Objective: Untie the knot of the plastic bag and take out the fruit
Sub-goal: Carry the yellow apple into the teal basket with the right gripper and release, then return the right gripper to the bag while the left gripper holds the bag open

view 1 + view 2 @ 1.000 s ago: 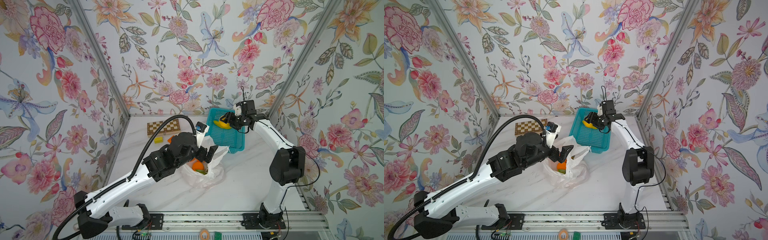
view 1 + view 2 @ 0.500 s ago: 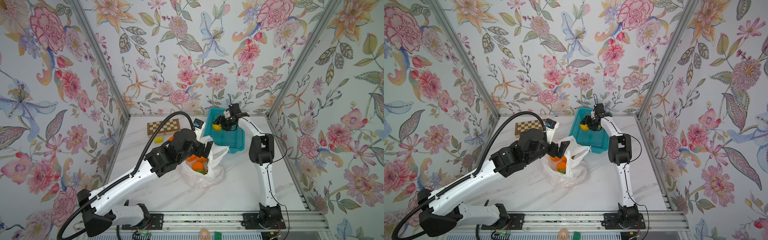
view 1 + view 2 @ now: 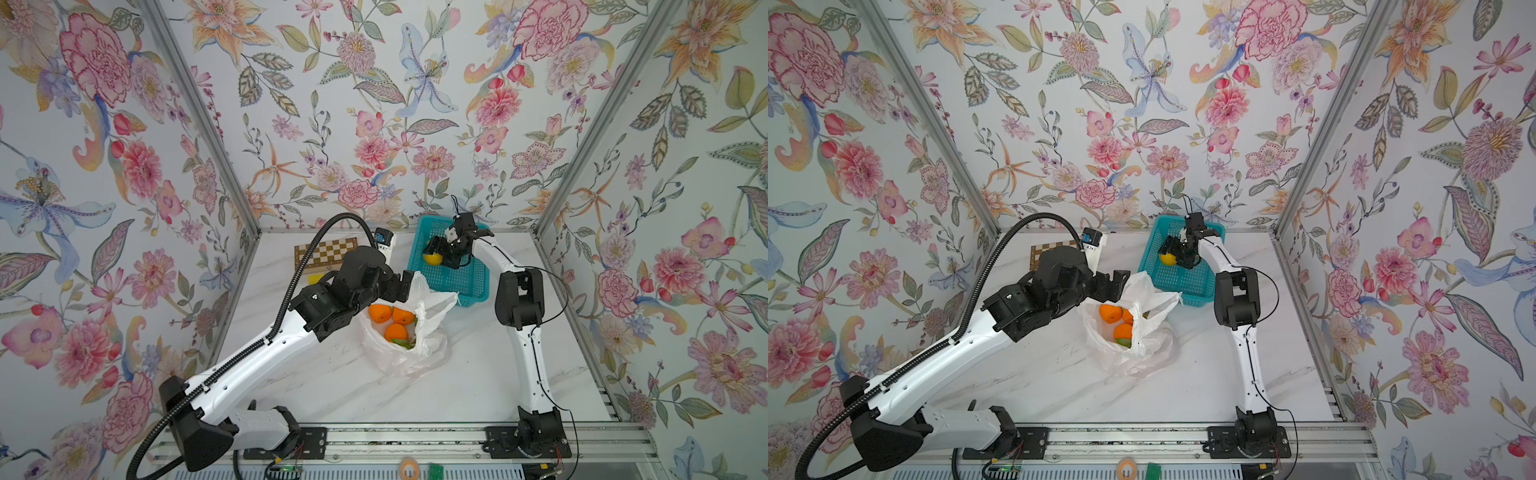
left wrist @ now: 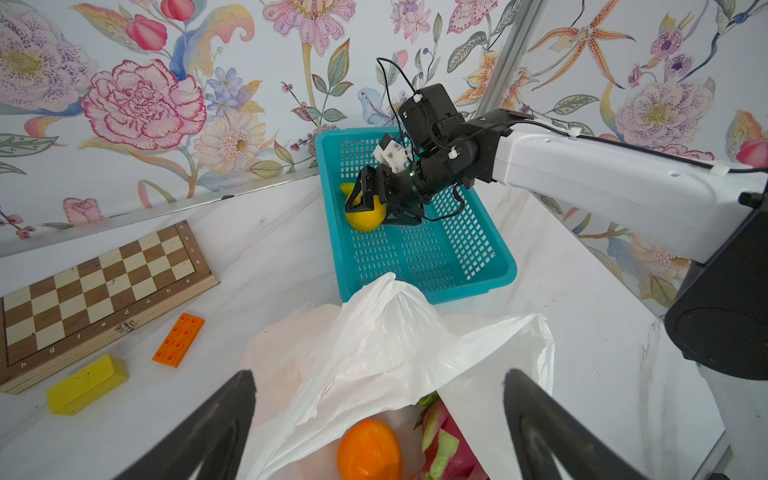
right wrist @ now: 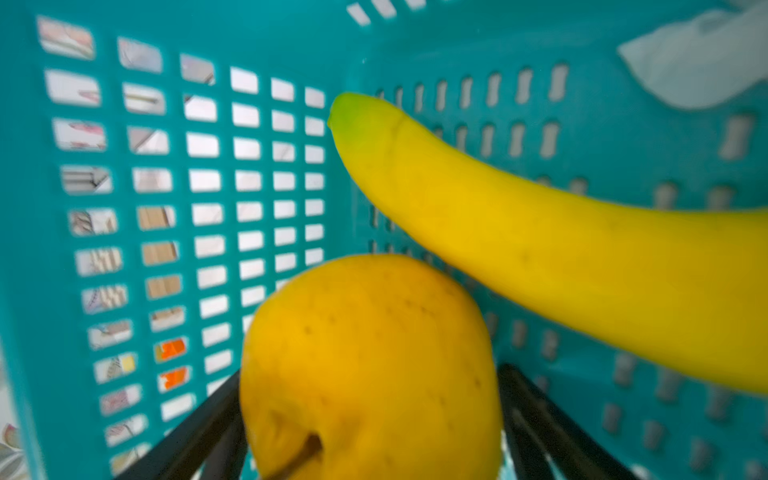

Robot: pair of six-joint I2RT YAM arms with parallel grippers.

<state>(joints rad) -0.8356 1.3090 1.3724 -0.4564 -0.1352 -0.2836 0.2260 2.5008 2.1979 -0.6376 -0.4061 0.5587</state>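
Yellow fruit lies inside right hand, grip unclear; left hand released above plastic bag.

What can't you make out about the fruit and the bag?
Whether the right gripper grips the yellow fruit: right wrist view blurred, top views too small.
The banana: far end cut off by the right wrist frame edge.
The green fruit in the plastic bag: mostly hidden under the oranges in both top views.
The dragon fruit: cut off by the left wrist frame edge.
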